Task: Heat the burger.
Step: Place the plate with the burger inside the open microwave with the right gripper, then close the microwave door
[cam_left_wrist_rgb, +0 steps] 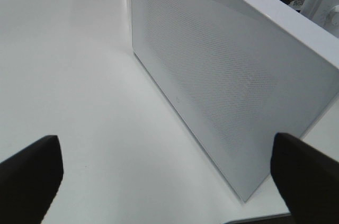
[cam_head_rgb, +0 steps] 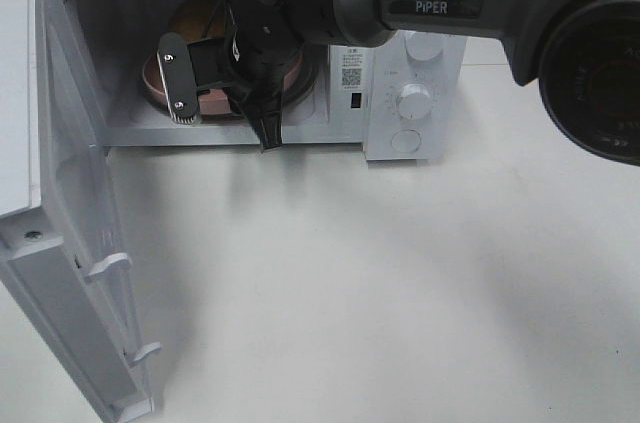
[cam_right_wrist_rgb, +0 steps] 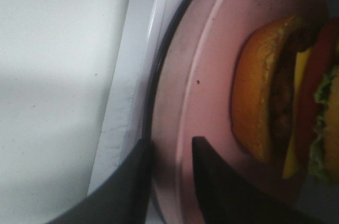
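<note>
The burger (cam_head_rgb: pixel 200 18) sits on its pink plate (cam_head_rgb: pixel 292 83) inside the open microwave (cam_head_rgb: pixel 415 93), mostly hidden behind my right arm. Up close, the burger (cam_right_wrist_rgb: pixel 275 91) shows an orange-brown bun, yellow cheese, red filling and green lettuce on the pink plate (cam_right_wrist_rgb: pixel 212 65). My right gripper (cam_head_rgb: pixel 228 125) reaches into the oven cavity, and in the right wrist view the right gripper (cam_right_wrist_rgb: pixel 172 147) has its jaws parted, one on each side of the plate's rim. My left gripper (cam_left_wrist_rgb: pixel 169 181) is open wide with nothing between its fingers and faces the microwave door (cam_left_wrist_rgb: pixel 222 75).
The microwave door (cam_head_rgb: pixel 60 243) hangs open toward the front left. The control knobs (cam_head_rgb: pixel 412 100) are on the oven's right panel. A dark glass turntable edge (cam_right_wrist_rgb: pixel 152 97) shows under the plate. White tabletop (cam_head_rgb: pixel 380 283) stretches in front of the oven.
</note>
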